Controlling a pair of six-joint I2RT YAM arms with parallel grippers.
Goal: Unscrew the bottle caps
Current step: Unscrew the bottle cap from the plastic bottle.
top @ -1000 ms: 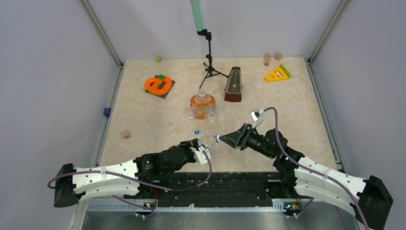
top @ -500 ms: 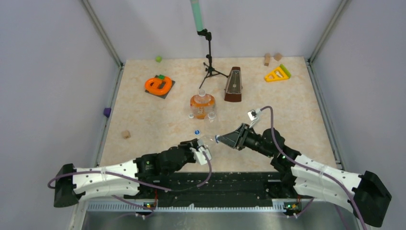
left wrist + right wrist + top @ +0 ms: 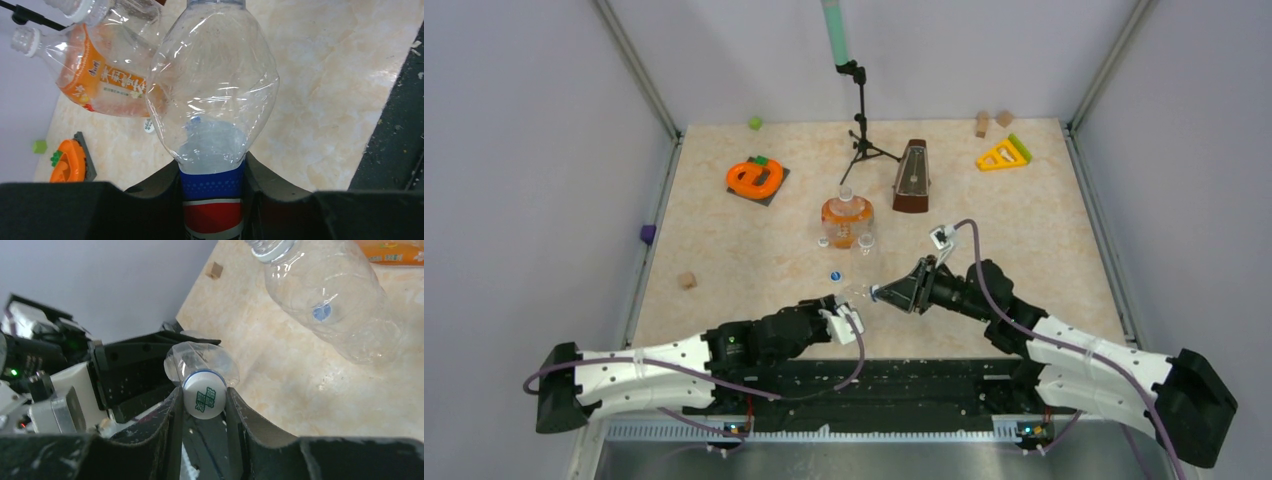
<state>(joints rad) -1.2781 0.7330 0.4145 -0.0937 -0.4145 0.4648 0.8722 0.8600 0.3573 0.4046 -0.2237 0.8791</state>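
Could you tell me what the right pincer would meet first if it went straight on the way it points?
The right pincer is shut on the white cap; pushing on, it would press into the blue-labelled bottle, then probably the left pincer holding it.

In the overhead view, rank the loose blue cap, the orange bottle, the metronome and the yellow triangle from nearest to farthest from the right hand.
From the right hand:
1. Blue cap, on the table just to its left.
2. Orange bottle, farther back, centre.
3. Metronome, behind that.
4. Yellow triangle, far right corner.
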